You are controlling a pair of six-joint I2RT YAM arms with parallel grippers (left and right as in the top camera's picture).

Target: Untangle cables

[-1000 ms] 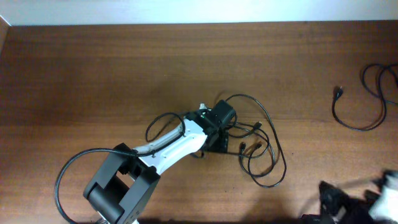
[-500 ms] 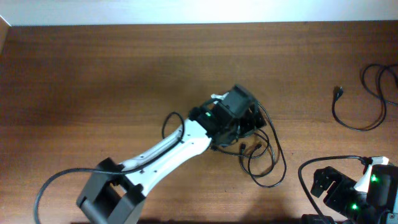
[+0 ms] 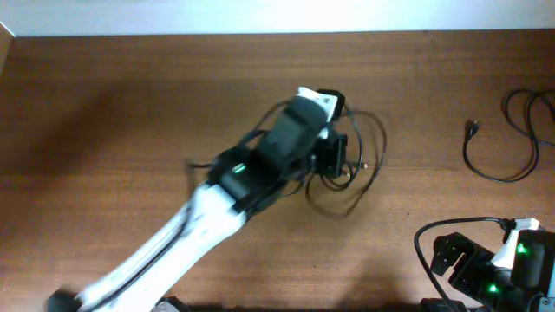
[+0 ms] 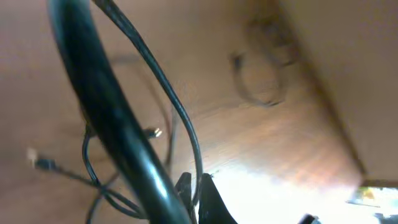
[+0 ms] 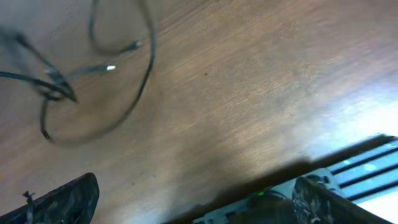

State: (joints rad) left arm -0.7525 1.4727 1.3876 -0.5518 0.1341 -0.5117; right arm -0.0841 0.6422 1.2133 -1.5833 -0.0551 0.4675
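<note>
The cables (image 3: 351, 170) are a tangle of thin black cords at the table's middle, partly hidden under my left arm. My left gripper (image 3: 334, 156) is raised above the table. In the left wrist view the left gripper (image 4: 196, 182) is shut on one thin strand (image 4: 186, 124) that runs up from between the fingers. Other strands hang below it, one with a gold plug (image 4: 155, 132). My right gripper (image 5: 193, 205) stands wide open and holds nothing, raised over the table's front right, with the cables (image 5: 93, 68) far ahead of it.
A separate thin black cord with a plug (image 3: 472, 128) lies at the right edge of the table. The right gripper and wrist fill the front right corner. A thick blurred black cable (image 4: 106, 112) crosses the left wrist view.
My left gripper went from open to shut on a strand while the arm swung toward the table's far side. The tangle shifted that way and drew together. The right arm came down a little.
</note>
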